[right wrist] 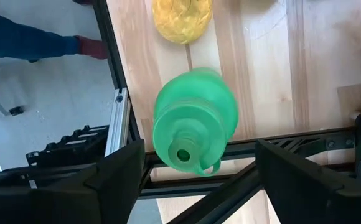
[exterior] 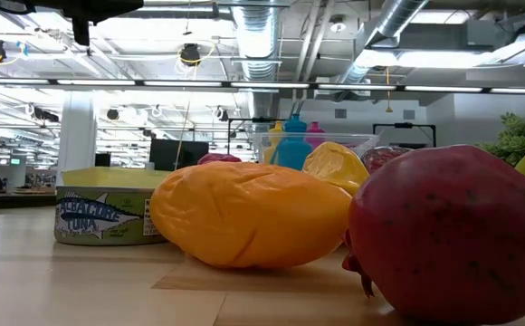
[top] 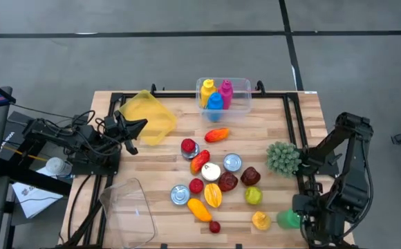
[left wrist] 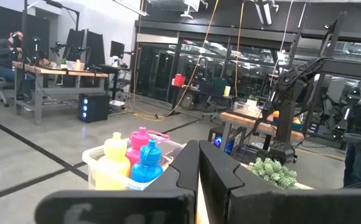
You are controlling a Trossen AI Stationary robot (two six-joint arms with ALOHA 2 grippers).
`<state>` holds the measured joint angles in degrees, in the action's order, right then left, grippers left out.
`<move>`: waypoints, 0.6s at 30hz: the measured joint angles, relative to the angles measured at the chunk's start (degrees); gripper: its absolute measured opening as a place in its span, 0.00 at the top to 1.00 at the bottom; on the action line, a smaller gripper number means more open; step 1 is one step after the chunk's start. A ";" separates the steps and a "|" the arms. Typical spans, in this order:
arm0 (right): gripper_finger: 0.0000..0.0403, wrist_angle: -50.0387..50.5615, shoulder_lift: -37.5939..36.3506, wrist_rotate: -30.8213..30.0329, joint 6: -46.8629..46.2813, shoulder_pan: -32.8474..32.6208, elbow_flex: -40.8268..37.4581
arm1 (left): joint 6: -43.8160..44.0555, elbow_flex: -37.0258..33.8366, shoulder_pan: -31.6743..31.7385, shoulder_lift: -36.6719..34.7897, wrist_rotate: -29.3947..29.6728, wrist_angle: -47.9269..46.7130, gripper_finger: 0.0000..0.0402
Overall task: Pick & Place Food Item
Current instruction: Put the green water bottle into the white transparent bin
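While the left claw [top: 140,124] waits pressed together at the worktop's [top: 269,138] far left, the right claw [right wrist: 196,171] hangs spread over the green plastic bottle [right wrist: 195,121] at the near right edge, seemingly lined up to grasp it.

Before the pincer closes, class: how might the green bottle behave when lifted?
The green bottle looks like hollow glossy plastic, so probably light and somewhat slippery. Its round body may twist between the open right pincer's fingers. It stands by the table edge, so a nudge could tip it off.
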<state>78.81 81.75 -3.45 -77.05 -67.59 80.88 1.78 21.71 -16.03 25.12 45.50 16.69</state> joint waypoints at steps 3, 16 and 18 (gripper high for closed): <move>0.29 0.13 0.04 -0.18 0.36 -0.11 0.00 | 0.00 0.00 0.00 0.00 0.00 0.02 1.00; 0.40 0.53 0.05 -2.12 0.56 -0.18 0.00 | 0.00 0.00 -0.02 0.00 -0.04 0.00 1.00; 0.42 -0.07 0.05 -2.74 0.58 -0.31 -0.35 | 0.00 0.00 0.00 -0.02 -0.04 0.00 1.00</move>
<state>78.74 81.80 -6.20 -76.47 -67.90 80.53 1.78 21.71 -16.03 25.10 45.45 16.69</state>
